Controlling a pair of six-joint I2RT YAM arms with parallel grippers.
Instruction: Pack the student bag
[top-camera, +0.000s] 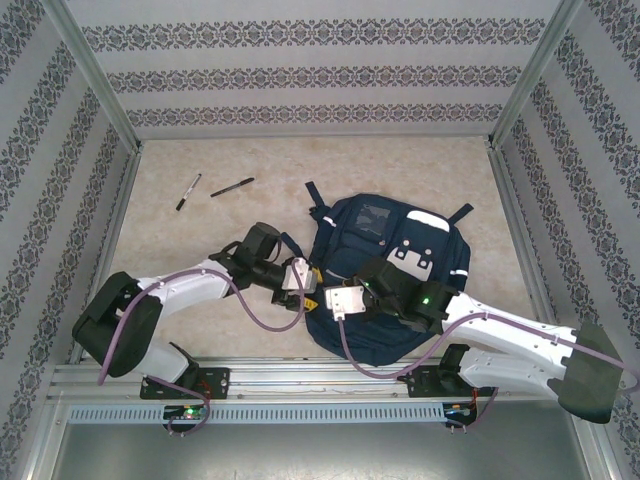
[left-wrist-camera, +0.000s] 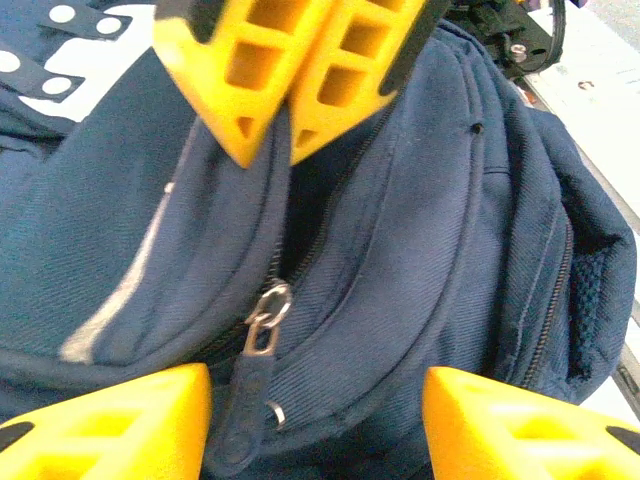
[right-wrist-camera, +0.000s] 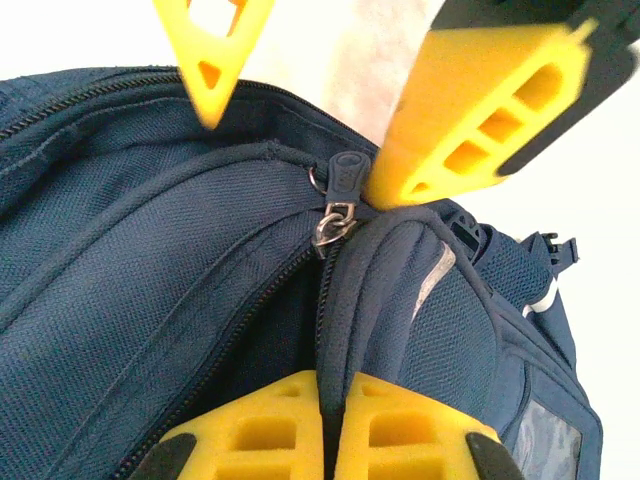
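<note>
At the near edge of the pale speckled table (top-camera: 420, 170) the two white arms reach inward and meet at the near-left corner of the large navy-blue fabric student bag (top-camera: 345, 245), which has thin white stripes and white-grey pocket patches. It lies flat with its front upward. Its long axis runs from the arms toward the far wall, and its zipped top end is nearest them.

The left claw (left-wrist-camera: 315, 385), of yellow ribbed plastic, stands wide open and holds nothing. Its fingers (left-wrist-camera: 130, 420) straddle the bag's top seam. Between them, just ahead of the tips, hangs the small metal zipper pull (left-wrist-camera: 262, 322), with a dark tab below it. The right claw (right-wrist-camera: 335, 390) is closed, its two yellow fingers pressed together on a raised fold of the bag's fabric beside the zip. In the left wrist view it sits just beyond the pull, along the zip line, pinching that fold.

The coming move turns on this: the pull lies inside the left claw's gap, while the right claw serves as an anchor on the cloth. The left arm is both the nearer and the free one. I judge it should close on the pull and draw it along the zip line to open the bag. The tab looks small and floppy, so it may slip.

Farther off, well apart from the bag toward the far left, lie two dark slim pens (top-camera: 232, 187), likely things to pack
</note>
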